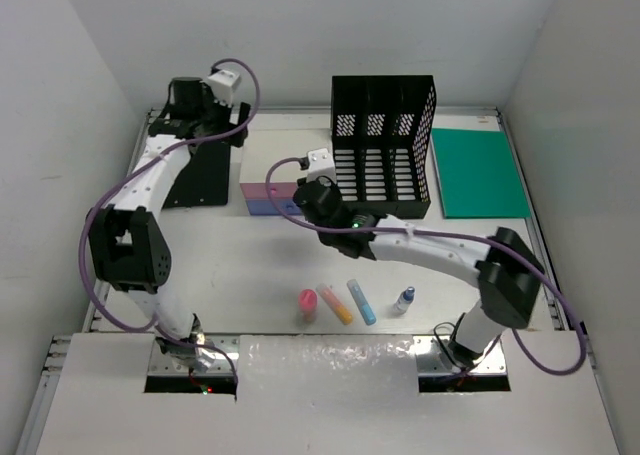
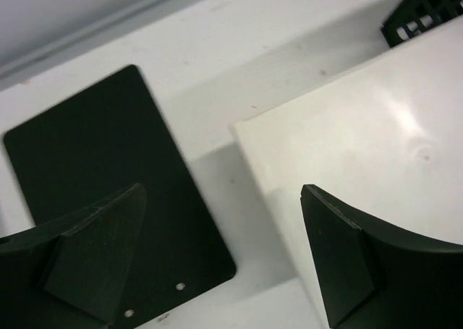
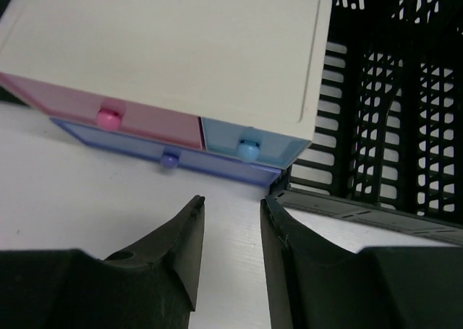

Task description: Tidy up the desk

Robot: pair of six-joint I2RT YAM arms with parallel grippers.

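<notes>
The desk is a white tabletop. At its back stands a small drawer box with a white top, a pink drawer, a light-blue drawer and a purple bottom drawer that sits slightly out. My right gripper is held high in front of the box. Its jaws stand a narrow gap apart, with only bare desk between them. My left gripper hangs open above the gap between a black pad and the box top.
A black mesh file rack stands right of the drawer box, close to my right fingers. A green folder lies at the back right. Near the front lie a red marker, an orange one, a blue one and a small bottle.
</notes>
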